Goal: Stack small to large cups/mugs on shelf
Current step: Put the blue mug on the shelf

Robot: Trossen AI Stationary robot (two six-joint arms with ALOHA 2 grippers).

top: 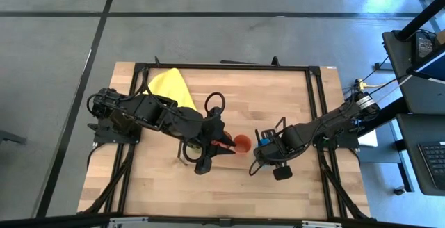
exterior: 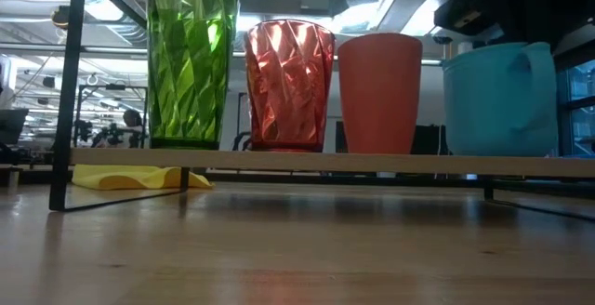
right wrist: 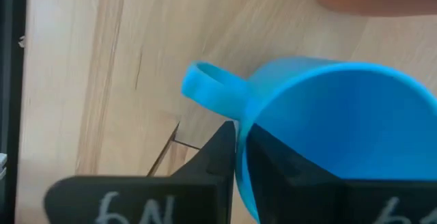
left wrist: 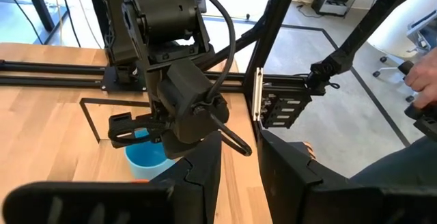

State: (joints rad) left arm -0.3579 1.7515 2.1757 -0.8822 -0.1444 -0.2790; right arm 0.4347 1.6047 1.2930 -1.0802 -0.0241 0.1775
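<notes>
At the right end of the shelf (exterior: 279,162), my right gripper (right wrist: 239,173) fingers pinch the blue mug (right wrist: 328,128) rim.

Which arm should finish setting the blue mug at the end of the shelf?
Right. The right gripper straddles the light blue mug's rim, one finger inside and one outside, so it can likely just let go. The left gripper hovers over the other cups on the shelf.

No text, label or number can be read anywhere except on my right gripper fingers
</notes>
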